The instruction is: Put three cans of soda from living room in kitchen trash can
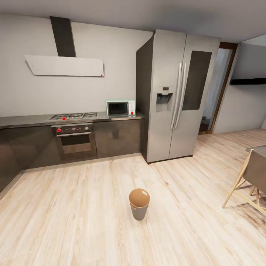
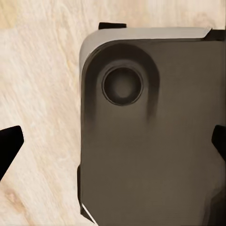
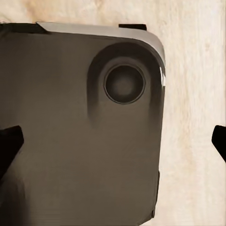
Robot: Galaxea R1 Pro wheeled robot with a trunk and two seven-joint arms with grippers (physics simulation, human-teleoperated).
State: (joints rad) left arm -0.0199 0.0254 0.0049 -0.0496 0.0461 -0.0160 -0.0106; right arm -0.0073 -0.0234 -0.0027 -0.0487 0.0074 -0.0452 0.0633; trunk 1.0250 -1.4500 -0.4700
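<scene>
Here, room: the kitchen, seen from the head view across a pale wood floor [image 1: 92, 207].
Tash can [image 1: 139, 204]: upright on the floor, alone in open space, well apart from every cabinet; grey outside, brown inside, one oval handle hole near the rim (nothing can be made out inside it from this angle).
Cabinets [image 1: 118, 136]: dark grey run along the far wall, beyond the tash can.
Oven [image 1: 74, 138]: built into the cabinets, with the gas hob [image 1: 74, 116] directly above it on the tabletop.
Microwave [image 1: 120, 108]: mint-green, on the tabletop, just beside the fridge.
Fridge [image 1: 177, 96]: tall steel double-door, standing at the end of the cabinet run.
Chair [image 1: 251, 177]: pale wooden legs, grey seat back, well apart from the tash can.
Left pincer [image 2: 113, 146]: dark fingertips [image 2: 9, 146] at opposite edges of the left wrist view, spread wide, nothing between them; beyond the tips lie a dark rounded-corner robot part [image 2: 150, 132] and wood floor.
Right pincer [image 3: 113, 143]: fingertips [image 3: 9, 143] likewise far apart in the right wrist view, gripping nothing; beyond them a dark panel with a round recess [image 3: 84, 132], floor alongside.
</scene>
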